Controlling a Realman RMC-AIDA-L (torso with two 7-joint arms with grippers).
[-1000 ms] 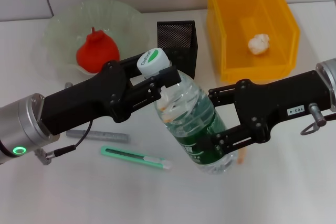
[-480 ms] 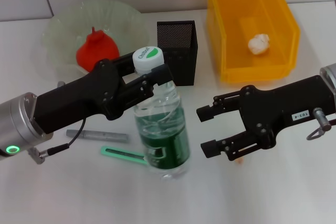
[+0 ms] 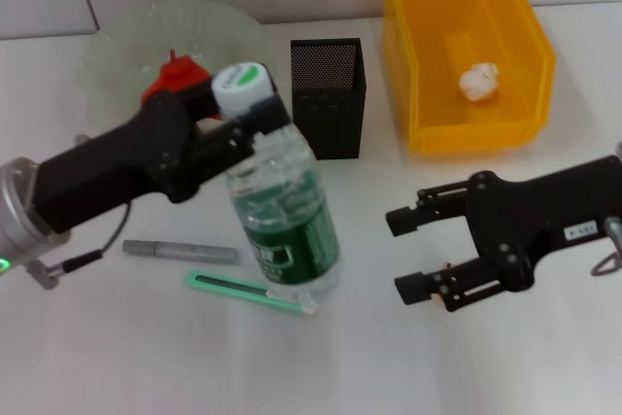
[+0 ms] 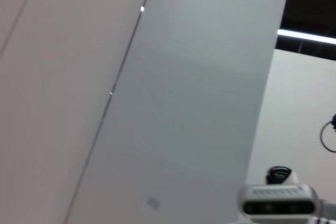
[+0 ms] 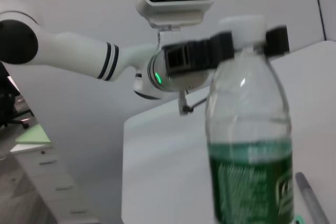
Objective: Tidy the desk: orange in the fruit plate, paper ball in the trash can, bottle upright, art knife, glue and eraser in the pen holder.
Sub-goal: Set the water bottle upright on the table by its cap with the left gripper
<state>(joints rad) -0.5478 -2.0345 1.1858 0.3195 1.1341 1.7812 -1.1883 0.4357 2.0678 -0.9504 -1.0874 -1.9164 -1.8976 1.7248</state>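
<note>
- Bottle [image 3: 282, 225] now near upright in the air above the bench [image 3: 117, 357], base down, leaning only slightly; a second ago lay tilted and carried between both hands.
- Left hand [image 3: 248, 119] clenched on the bottle just under the white cap, alone holding it; seen in the right wrist view as black fingers either side of the cap.
- Right hand [image 3: 413, 255] released, jaws spread, drawn back well clear of the bottle to the right; gripped its green label a second ago.
- Bottle base above the white end of the knife [image 3: 243, 291] — not resting on it. Risk judged: a wobble or tip once let go, if the base is set down on the knife.
- Bottle step judged almost done: only setting it down and letting go with the left hand remaining.
- Orange [image 3: 175, 80] in the plate [image 3: 117, 55], partly hidden behind the left arm; paper ball [image 3: 479, 81] in the yellow bin [image 3: 525, 65]. Both steps done.
- Grey stick [image 3: 180, 252] and knife lying on the bench left of the bottle, not yet in the mesh holder [image 3: 328, 96], which stands just behind the bottle.
- Eraser not identifiable.
</note>
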